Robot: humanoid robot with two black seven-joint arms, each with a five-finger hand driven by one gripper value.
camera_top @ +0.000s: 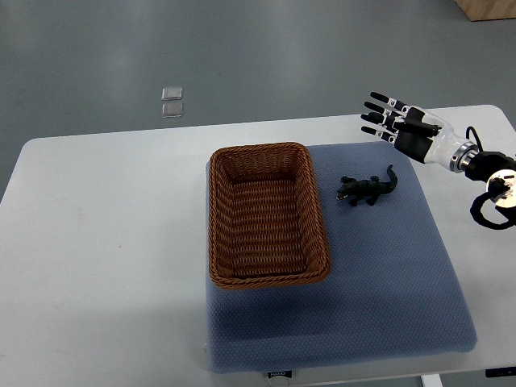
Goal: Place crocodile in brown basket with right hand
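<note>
Item 1. Crocodile (368,190): small dark toy in the centre-right of the frame, lying flat on the blue mat (387,274). Its head points toward the lower left and its tail toward the upper right. It is just beside the basket's right wall, apart from it and not inside. Nothing touches it, so the transfer is judged not yet begun.

Item 2. Brown basket (260,148): rectangular wicker basket in the centre of the frame, open side up and empty. It rests on the left part of the mat, with its long side facing the toy, so the carry looks short.

Item 3. Right robot hand (403,127): in the upper right of the frame, its arm entering from the right edge. The fingers are extended and spread, holding nothing. It is near the toy, up and to the right of it, with its fingertips toward the left; this is judged an approach posture, left open to close around the body.

Item 4. Table (105,242): white, and it carries the mat. The mat probably serves as a padded, non-slip work surface.

Item 5. Two small clear squares (172,102): on the floor at upper left, not part of the task.

Item 6. Left arm: not visible.
</note>
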